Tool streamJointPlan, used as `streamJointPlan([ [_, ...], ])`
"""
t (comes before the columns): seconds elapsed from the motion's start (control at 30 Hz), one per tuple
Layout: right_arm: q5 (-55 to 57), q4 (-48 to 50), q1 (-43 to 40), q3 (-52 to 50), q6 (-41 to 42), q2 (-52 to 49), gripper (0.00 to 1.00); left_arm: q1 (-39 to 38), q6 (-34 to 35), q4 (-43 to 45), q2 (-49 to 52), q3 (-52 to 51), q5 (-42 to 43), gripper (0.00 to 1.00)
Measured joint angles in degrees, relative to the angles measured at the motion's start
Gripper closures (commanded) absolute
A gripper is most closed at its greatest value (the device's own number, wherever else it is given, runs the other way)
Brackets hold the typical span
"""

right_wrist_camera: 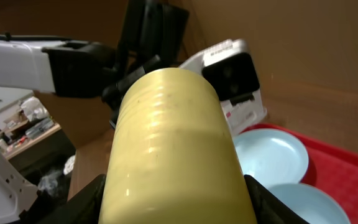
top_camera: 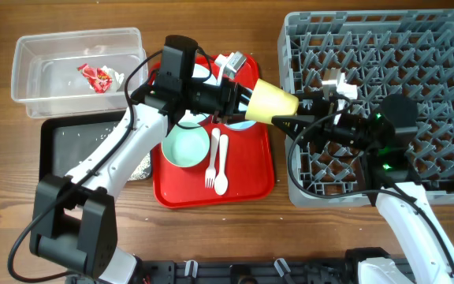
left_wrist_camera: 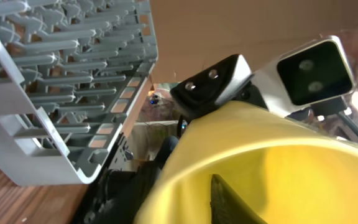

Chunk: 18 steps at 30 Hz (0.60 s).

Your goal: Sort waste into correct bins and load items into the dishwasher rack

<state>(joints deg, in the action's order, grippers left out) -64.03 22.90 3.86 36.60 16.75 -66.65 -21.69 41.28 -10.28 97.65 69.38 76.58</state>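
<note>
Two arms meet over one small yellow plastic cup [top_camera: 276,101], which lies on its side in the air above the gap between the flat red serving tray [top_camera: 251,170] and the big grey pegged plastic rack [top_camera: 416,55]. It is smooth and plain, slightly tapered, with its open mouth turned toward the left pincer [top_camera: 247,101]. That pincer is opening at the rim, and one dark finger [left_wrist_camera: 219,202] shows inside the cup. The right pincer [top_camera: 288,110] is spread to the cup's width, with its fingers [right_wrist_camera: 92,202] lying along both flanks near the base. From where I stand I cannot tell whether they actually press.

At the far left of the wooden table [top_camera: 6,197], the clear rectangular plastic tub [top_camera: 30,95] holds a crumpled red-and-white wrapper [top_camera: 97,76]. Just below it, the shallow black tray [top_camera: 46,158] carries scattered whitish grains [top_camera: 81,130]. On the red tray sit a pale green bowl [top_camera: 186,147], a white plastic fork [top_camera: 210,164] and a white spoon [top_camera: 221,170] side by side. A pale blue round dish [right_wrist_camera: 269,155] sits there too, with a second pale blue dish [right_wrist_camera: 309,202] beside it.
</note>
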Motion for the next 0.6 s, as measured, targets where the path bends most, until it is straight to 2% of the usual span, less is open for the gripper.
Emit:
streamJointPlan([
  [0.13, 4.04, -6.75, 0.00, 0.13, -1.11, -0.04, 0.56, 1.70, -2.21, -2.69, 0.00, 0.04, -7.21, 0.30],
  [0.23, 11.98, -14.43, -0.17, 0.31, -2.73, 0.00, 0.67, 4.57, -10.16, -18.49, -0.28, 0.39, -22.67, 0.26],
  [0.33, 20.33, -34.53, -3.04, 3.48, -5.07, 1.81, 0.71, 9.22, -16.85, -29.16, -1.95, 0.09, -37.03, 0.21],
  [0.4, 25.59, -48.33, -5.64, 9.75, -6.86, 3.91, 0.92, 11.50, -19.61, -34.01, -5.27, 0.07, -46.05, 0.20],
  [0.43, 27.26, -53.64, -6.45, 12.55, -7.28, 4.44, 0.96, 12.22, -20.17, -34.84, -7.02, 0.04, -49.07, 0.20],
  [0.5, 34.27, -67.32, -8.81, 20.57, -8.17, 6.14, 0.96, 13.60, -21.14, -37.64, -10.29, 0.07, -55.15, 0.19],
  [0.6, 43.74, -78.58, -10.21, 25.79, -8.76, 6.29, 0.96, 14.80, -21.73, -38.56, -12.37, 0.07, -59.17, 0.18],
])
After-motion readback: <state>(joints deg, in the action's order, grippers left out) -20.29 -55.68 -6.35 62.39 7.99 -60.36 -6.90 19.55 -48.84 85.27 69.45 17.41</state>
